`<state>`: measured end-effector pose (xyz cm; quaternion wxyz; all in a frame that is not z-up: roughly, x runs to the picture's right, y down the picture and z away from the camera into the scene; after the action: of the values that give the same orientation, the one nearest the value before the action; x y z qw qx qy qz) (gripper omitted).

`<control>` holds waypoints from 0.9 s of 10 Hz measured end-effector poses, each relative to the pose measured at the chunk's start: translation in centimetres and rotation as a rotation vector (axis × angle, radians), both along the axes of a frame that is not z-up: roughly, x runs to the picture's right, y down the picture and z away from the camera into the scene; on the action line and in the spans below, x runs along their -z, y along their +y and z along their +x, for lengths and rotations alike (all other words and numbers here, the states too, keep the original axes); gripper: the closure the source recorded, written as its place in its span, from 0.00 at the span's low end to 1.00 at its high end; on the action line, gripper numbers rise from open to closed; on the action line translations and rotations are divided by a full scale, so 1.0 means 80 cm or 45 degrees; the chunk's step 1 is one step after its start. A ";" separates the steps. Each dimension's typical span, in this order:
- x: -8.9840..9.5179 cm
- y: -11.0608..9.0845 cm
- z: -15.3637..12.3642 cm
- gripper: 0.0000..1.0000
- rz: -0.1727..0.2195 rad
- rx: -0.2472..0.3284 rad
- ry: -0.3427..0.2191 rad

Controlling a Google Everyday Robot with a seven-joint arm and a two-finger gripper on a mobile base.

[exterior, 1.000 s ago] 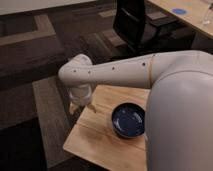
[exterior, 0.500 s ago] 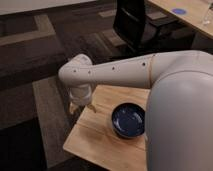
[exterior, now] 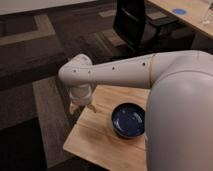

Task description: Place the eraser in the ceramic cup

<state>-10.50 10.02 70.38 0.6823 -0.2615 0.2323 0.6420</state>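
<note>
Camera view, the only one: the gripper (exterior: 83, 107) hangs from the wrist of the white arm (exterior: 115, 72), left of the blue bowl (exterior: 128, 120) and over the far-left corner of the wooden bench (exterior: 95, 145). It points down. The jaws are released: the two tips stand apart w/ bare bench wood showing between them, and nothing is gripped as far as can be seen.

The eraser is not in sight anywhere. There is no dark block left of the bowl, in front of it, or betw. the jaws. The ceramic cup is not visible either. The robot's body covers everything right of the bowl, and the forearm hides the strip of bench behind the bowl, so prob. both sit in one of those blind areas.

So the key relation can't be read: which way the eraser lies from the jaws, and how its long axis runs, are unknown. Judgement: the grasp is not yet made, and the task is at an early stage. One arm only, so no choice of side.

Bkgd: a black chair (exterior: 135, 22) stands well behind the bowl on the carpet.
</note>
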 end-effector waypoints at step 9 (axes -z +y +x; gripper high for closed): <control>0.010 -0.021 0.043 0.35 0.052 0.003 -0.012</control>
<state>-7.06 8.31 69.61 0.6893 -0.2503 0.2163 0.6445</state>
